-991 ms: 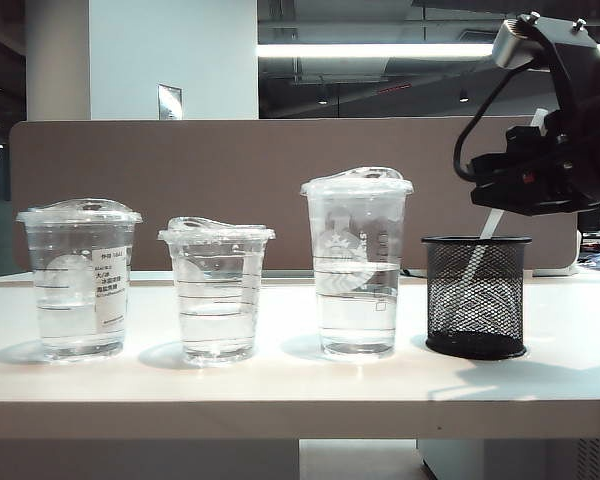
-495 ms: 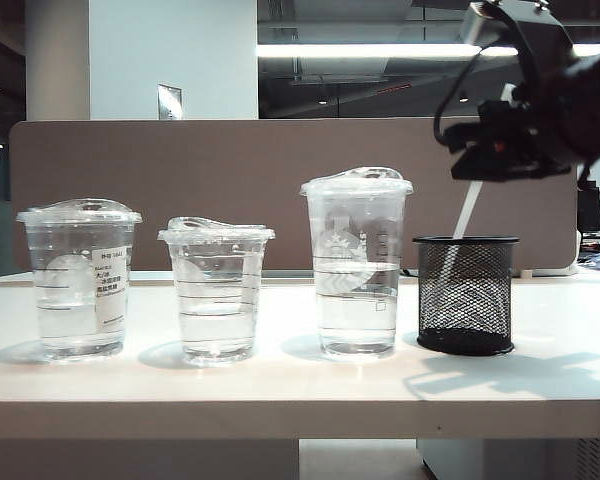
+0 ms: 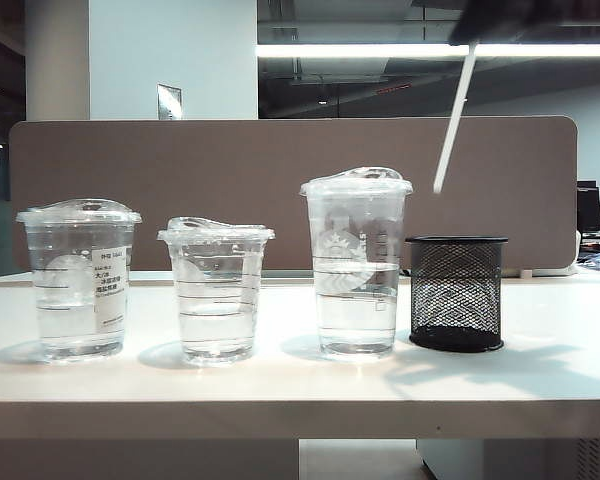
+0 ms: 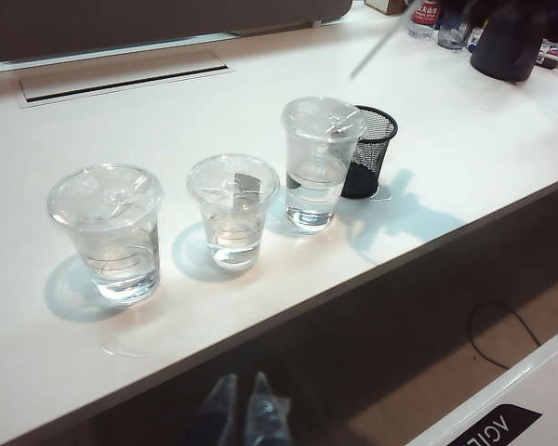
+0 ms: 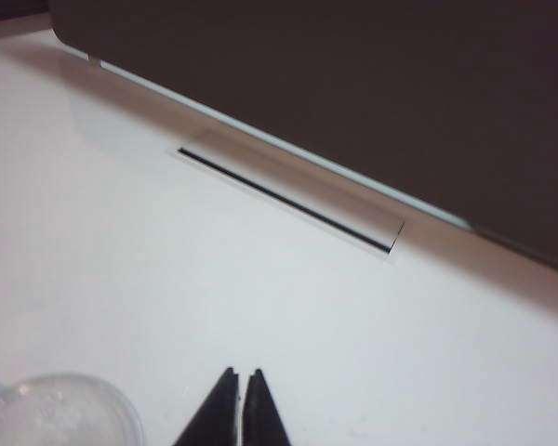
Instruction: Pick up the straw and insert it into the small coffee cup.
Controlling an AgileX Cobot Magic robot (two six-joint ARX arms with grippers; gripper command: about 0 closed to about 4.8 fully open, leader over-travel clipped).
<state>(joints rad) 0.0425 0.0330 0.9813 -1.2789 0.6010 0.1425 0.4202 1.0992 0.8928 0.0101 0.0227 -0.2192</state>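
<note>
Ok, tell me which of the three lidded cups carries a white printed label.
The wide clear cup at the far left of the row, as the exterior view shows it. The small coffee cup in the middle is bare and ridged; the tallest cup shows only a faint round logo.

light: bright overhead strip [image 3: 380, 50] | shadows: soft beside cups | blur: arm at frame edge

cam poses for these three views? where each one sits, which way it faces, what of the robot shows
Exterior: table height, in front, level; three lidded cups, mesh holder, straw lifted clear by the blurred right gripper at the upper edge.
Left wrist: off the front edge, angled down at the small coffee cup; left gripper shut.
Right wrist: high, facing the cable slot; fingertips together.
Shared: exterior and left wrist both show cups, holder, straw.
</note>
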